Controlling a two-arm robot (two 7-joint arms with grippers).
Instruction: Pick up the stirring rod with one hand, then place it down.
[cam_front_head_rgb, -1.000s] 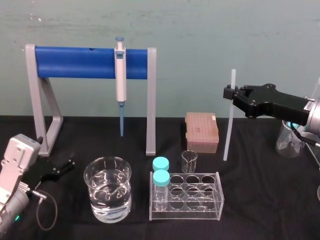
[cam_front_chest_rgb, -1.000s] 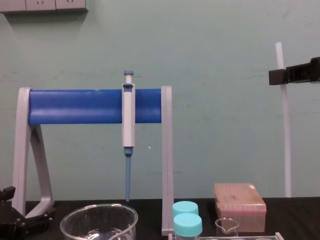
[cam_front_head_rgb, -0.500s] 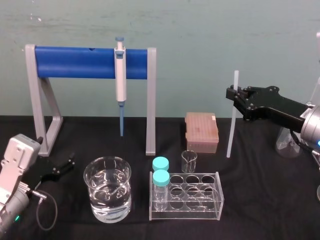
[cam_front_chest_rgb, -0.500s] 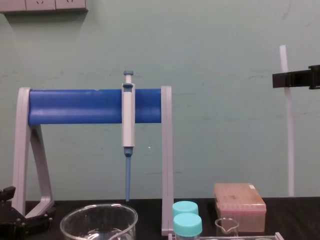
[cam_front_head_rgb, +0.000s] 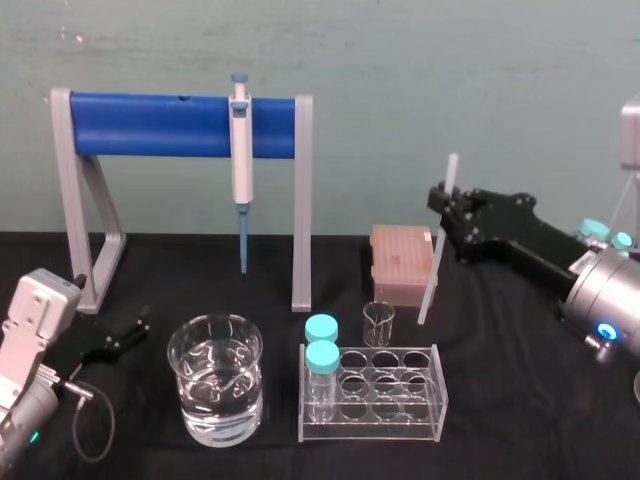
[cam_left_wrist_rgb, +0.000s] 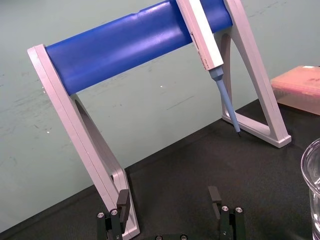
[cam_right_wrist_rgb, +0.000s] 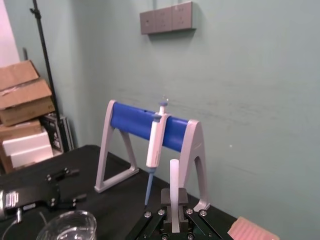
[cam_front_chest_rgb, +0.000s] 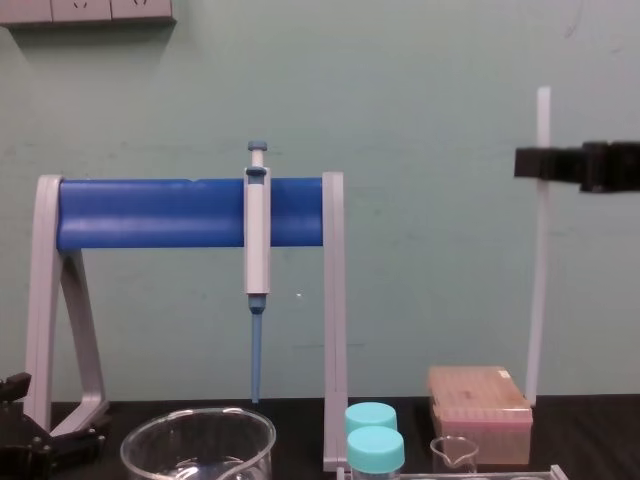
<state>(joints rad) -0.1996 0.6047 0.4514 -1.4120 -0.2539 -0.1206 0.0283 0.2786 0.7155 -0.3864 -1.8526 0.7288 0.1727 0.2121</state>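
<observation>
Right gripper (cam_front_head_rgb: 446, 214) has shifted left since half a second ago, and the stirring rod (cam_front_head_rgb: 436, 245) went with it. Rod was near upright and well to the right of the pink tip box (cam_front_head_rgb: 403, 262); now it leans, top end up by the gripper, lower end swung left to sit just off the box's front right corner, near the small empty beaker (cam_front_head_rgb: 378, 322). Arm behind it now runs down to the right at a slant, silver wrist lower in the head view than before. Nothing else on the black table (cam_front_head_rgb: 520, 400) moved. Right gripper's dark fingers (cam_right_wrist_rgb: 181, 198) are closed tight on the rod (cam_right_wrist_rgb: 174, 175), pinching it a short way below its top end, with a short stub above them and the long part hanging below. Chest view has the same grip (cam_front_chest_rgb: 540, 162) high on the rod (cam_front_chest_rgb: 536, 290), whose lower end comes down just beside the tip box (cam_front_chest_rgb: 478, 398). Can't tell if that end touches the table. Left gripper (cam_front_head_rgb: 120, 334) is parked low on the table by the left foot of the grey and blue stand (cam_front_head_rgb: 160, 125), its two fingers (cam_left_wrist_rgb: 215, 195) spread wide apart with nothing between them. Pipette (cam_front_head_rgb: 241, 140) hangs on the stand's bar. Big beaker of water (cam_front_head_rgb: 215, 375) and the clear tube rack (cam_front_head_rgb: 372, 395) with two teal-capped vials (cam_front_head_rgb: 321, 327) sit at the front.
</observation>
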